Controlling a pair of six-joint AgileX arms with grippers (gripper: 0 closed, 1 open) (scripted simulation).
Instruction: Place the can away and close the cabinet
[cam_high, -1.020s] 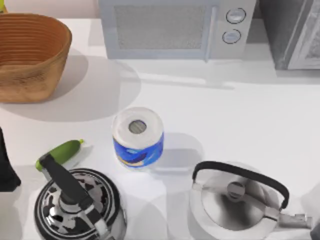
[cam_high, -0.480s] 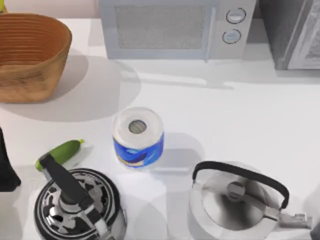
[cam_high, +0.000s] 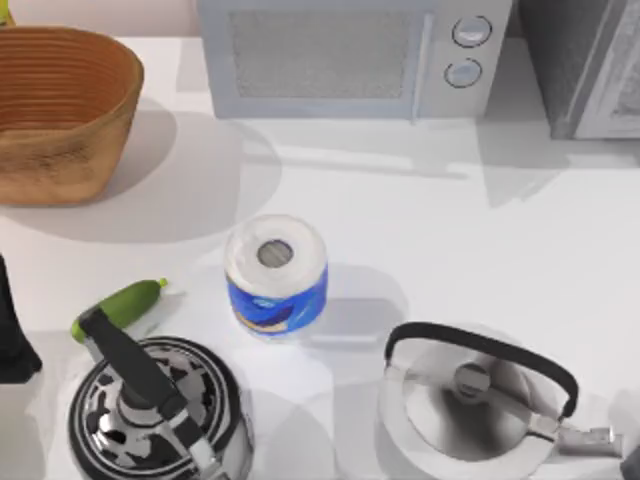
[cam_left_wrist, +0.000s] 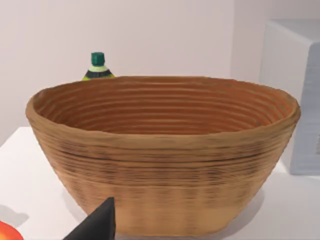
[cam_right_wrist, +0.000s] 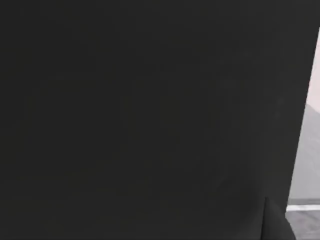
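Observation:
The can is out of view. The grey cabinet stands at the table's back right corner, with a lighter panel along its right side. My left arm is parked at the left edge of the table. A black part of my left gripper shows low in the left wrist view, facing the woven basket. A small part of my right arm sits at the front right corner. The right wrist view is dark.
A microwave stands at the back centre and the basket at the back left. A white paper roll with a blue wrapper stands mid-table. A cucumber, a patterned kettle and a silver kettle line the front.
The shadow on the table in front of the cabinet has grown and spread to the left. The objects on the table have not moved.

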